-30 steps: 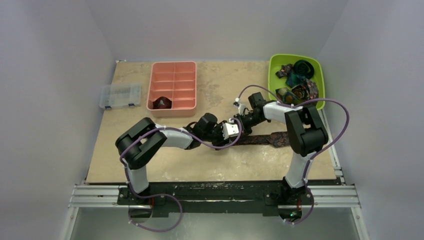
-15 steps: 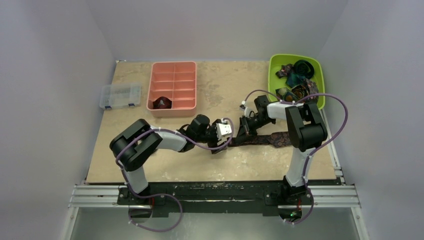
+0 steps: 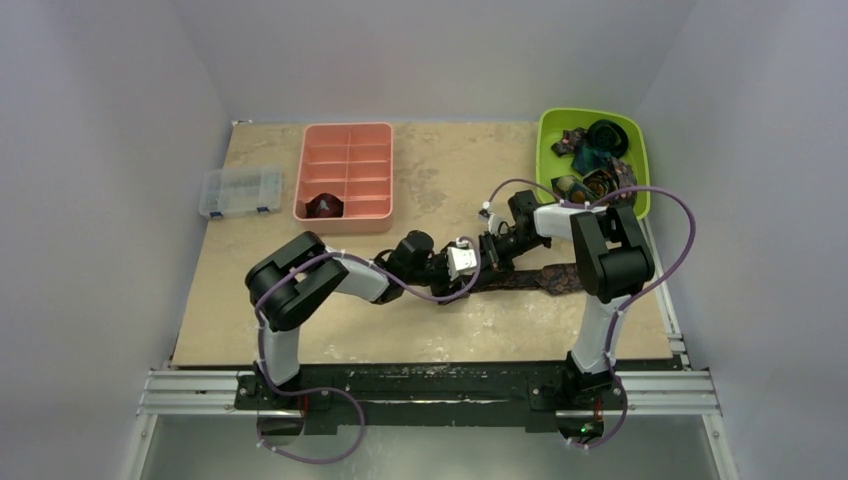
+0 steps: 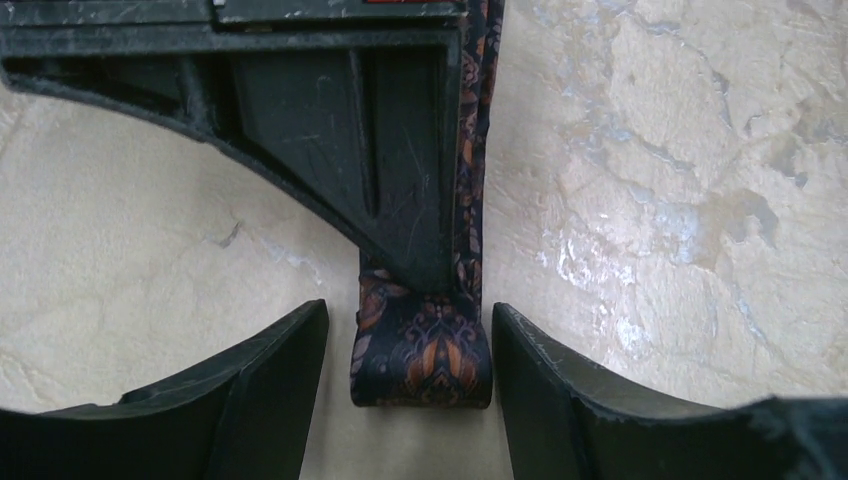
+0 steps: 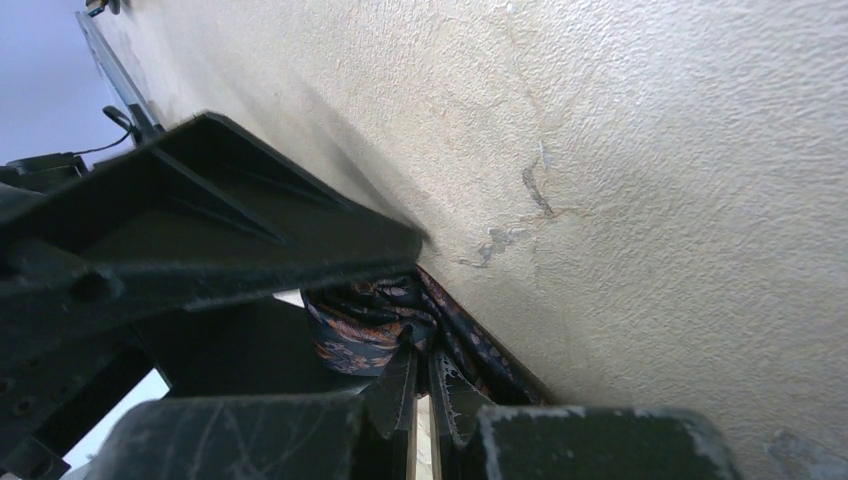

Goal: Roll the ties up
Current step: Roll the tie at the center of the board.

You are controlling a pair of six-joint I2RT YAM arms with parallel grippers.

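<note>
L arm [image 3: 340, 275] shifted twd 3 o'clock; tie end [image 4: 420, 365] straddled by released L fingers [image 4: 265, 395], pinched by R fingers [image 5: 393, 388].

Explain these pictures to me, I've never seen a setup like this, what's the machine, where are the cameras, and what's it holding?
This is a robot: two jointed arms bolted at the near edge of a table. One picture looks down from above; the other two come from small cameras on each wrist. On the table lie a dark patterned tie, a pink tray with one rolled tie in its near-left compartment, a green bin of more ties, and a clear plastic box. The left arm has its jaws open on either side of the tie's folded end, not gripping. The right arm has its jaws nearly shut at that same fold and appears to pinch it.
</note>
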